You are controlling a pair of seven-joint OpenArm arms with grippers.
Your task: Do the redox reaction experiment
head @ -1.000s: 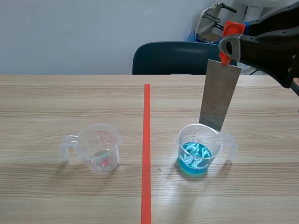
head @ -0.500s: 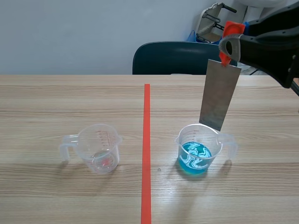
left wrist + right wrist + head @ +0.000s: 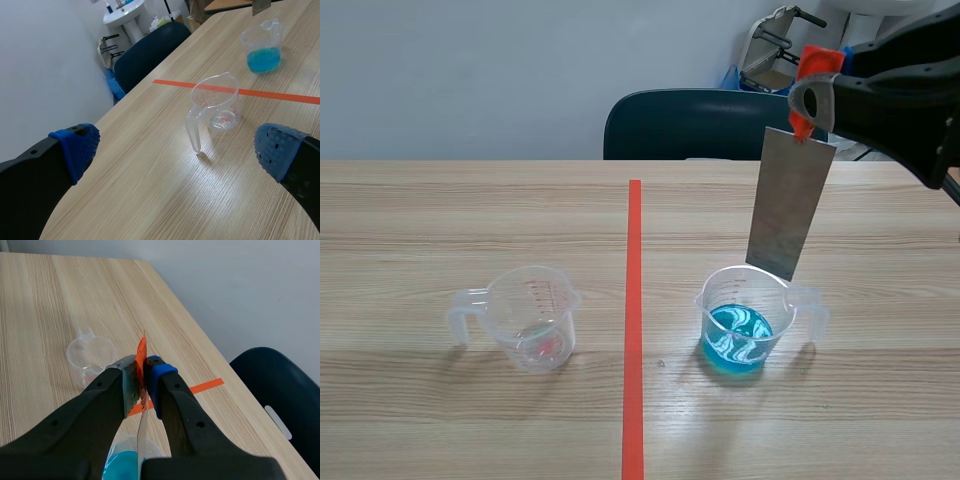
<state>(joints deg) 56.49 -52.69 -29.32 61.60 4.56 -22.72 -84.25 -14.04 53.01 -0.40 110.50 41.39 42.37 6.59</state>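
Note:
A grey metal strip with an orange-red tab at its top hangs upright from my right gripper, which is shut on the tab. Its lower end sits just above the far rim of a clear cup holding blue liquid. In the right wrist view the strip's edge runs down from the tab toward that cup of blue liquid under the gripper. A second clear cup, nearly empty, stands left of the tape line. My left gripper is open, with that clear cup ahead of it and the blue cup farther off.
An orange-red tape line splits the wooden table down the middle. A dark blue chair stands behind the table's far edge. Beyond it are a wall and some equipment.
The arms and the strip hold still. Only the pale swirls in the blue liquid have shifted.

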